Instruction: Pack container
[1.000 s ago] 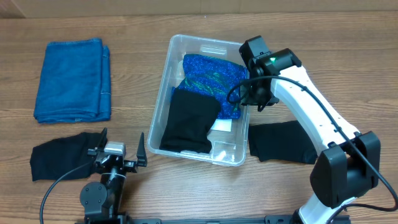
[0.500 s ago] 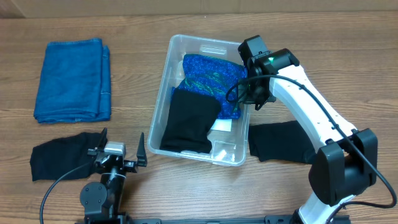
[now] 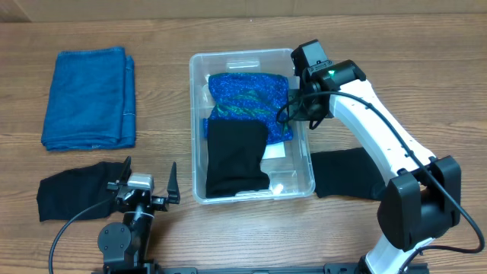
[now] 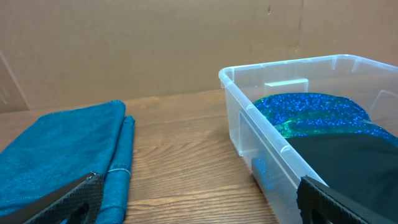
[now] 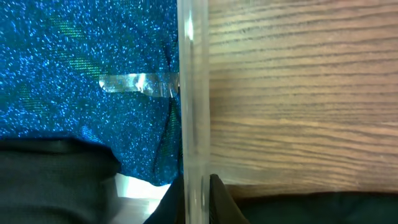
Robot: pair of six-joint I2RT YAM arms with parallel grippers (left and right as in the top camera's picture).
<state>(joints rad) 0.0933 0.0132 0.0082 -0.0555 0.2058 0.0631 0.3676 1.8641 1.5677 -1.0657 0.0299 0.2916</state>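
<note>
The clear plastic container point(image 3: 199, 122) stands square at the table's middle, holding a sparkly blue-green cloth point(image 3: 249, 97) and a folded black cloth point(image 3: 236, 158). My right gripper point(image 3: 307, 120) is shut on the container's right wall; in the right wrist view its fingers point(image 5: 198, 202) pinch the clear rim point(image 5: 193, 93), one finger inside and one outside. My left gripper point(image 3: 144, 185) is open and empty near the front edge, left of the container. Its fingers point(image 4: 199, 202) frame bare wood, with the container point(image 4: 249, 118) to the right.
A folded blue towel point(image 3: 90, 97) lies at the back left and shows in the left wrist view point(image 4: 62, 152). One black cloth point(image 3: 76, 190) lies at the front left beside my left gripper. Another black cloth point(image 3: 346, 173) lies right of the container.
My right gripper has swung the container from a tilted pose to square with the table, shifting its near end rightward. The left arm has not moved.
</note>
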